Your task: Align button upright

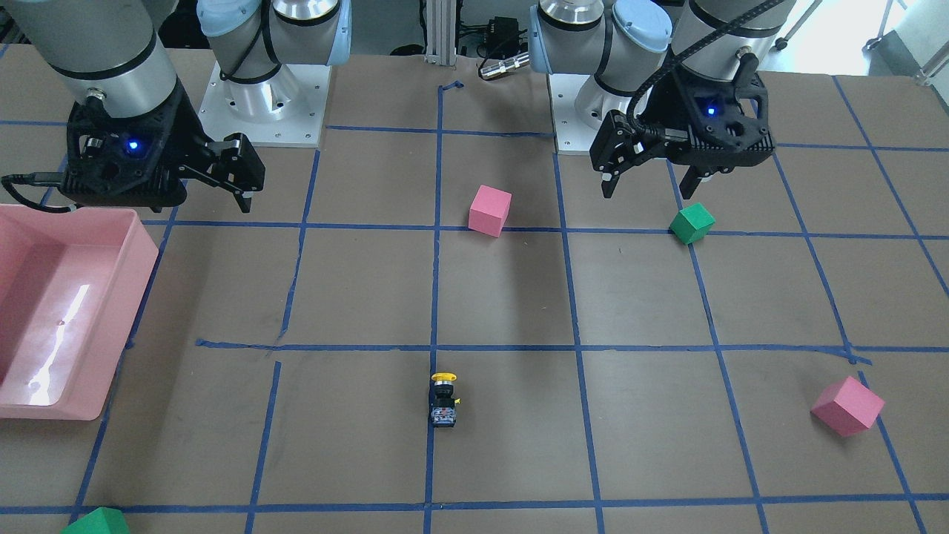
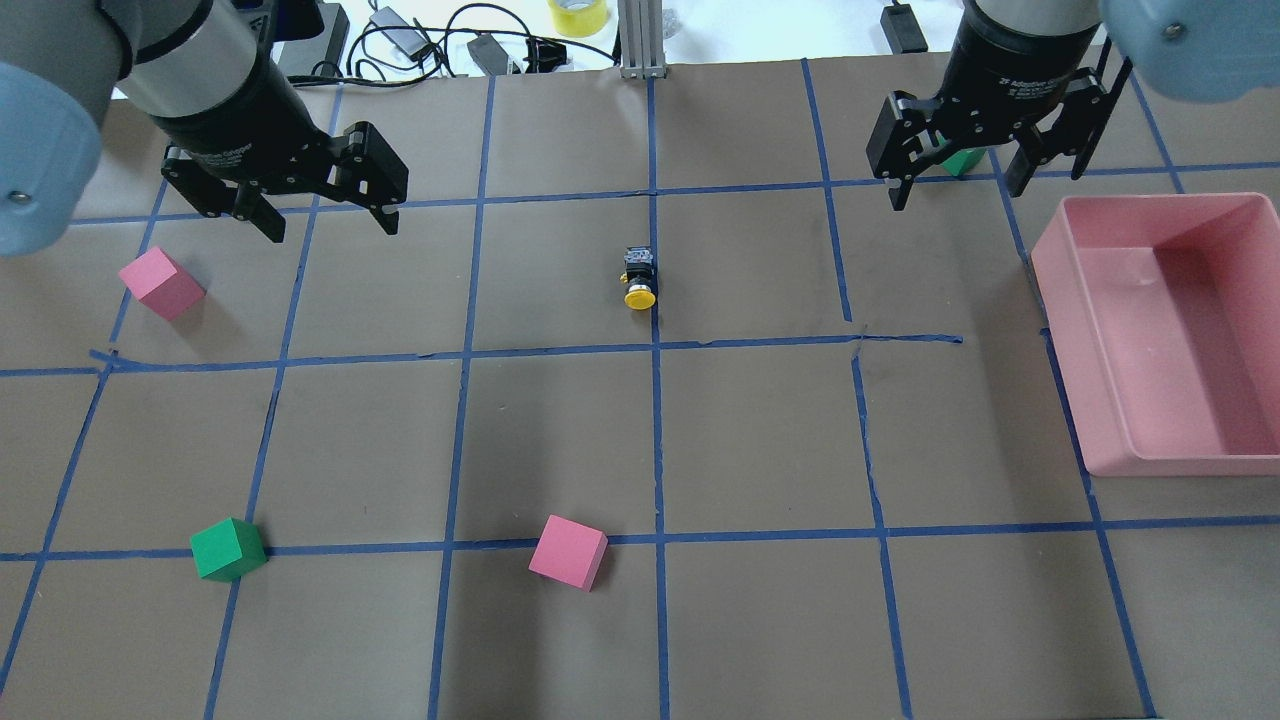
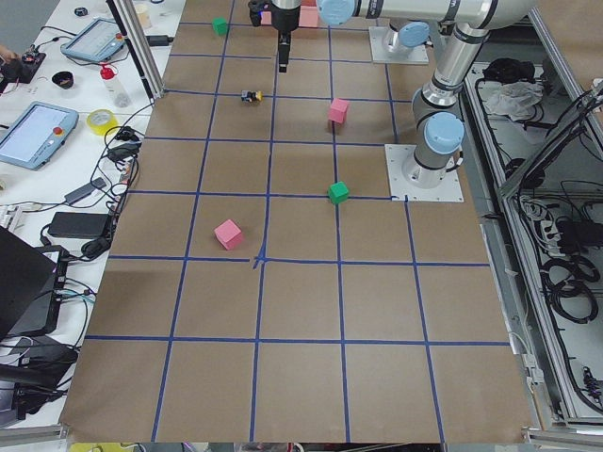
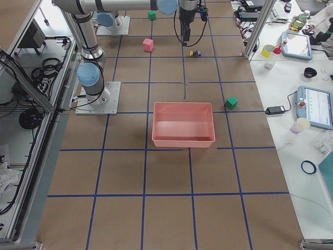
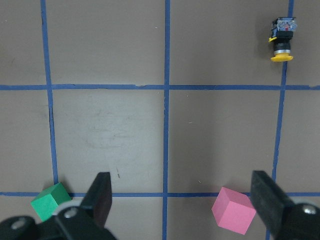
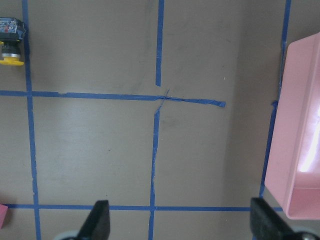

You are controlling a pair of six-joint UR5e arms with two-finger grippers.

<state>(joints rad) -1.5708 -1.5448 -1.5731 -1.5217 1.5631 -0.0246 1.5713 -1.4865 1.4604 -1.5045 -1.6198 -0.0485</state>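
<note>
The button point(image 2: 640, 278) lies on its side on a blue tape line at mid table, yellow cap pointing toward the robot and grey base away. It also shows in the front view point(image 1: 443, 400), the left wrist view point(image 5: 281, 40) and the right wrist view point(image 6: 10, 42). My left gripper point(image 2: 330, 225) is open and empty, held high to the button's left point(image 5: 185, 200). My right gripper point(image 2: 958, 190) is open and empty, held high to its right point(image 6: 180, 220). Neither touches the button.
A pink bin point(image 2: 1100, 420) stands at the right. Pink cubes point(image 2: 160, 283) point(image 2: 568, 552) and green cubes point(image 2: 228, 549) point(image 2: 962, 160) are scattered on the brown, blue-taped table. Cables and a tape roll lie beyond the far edge.
</note>
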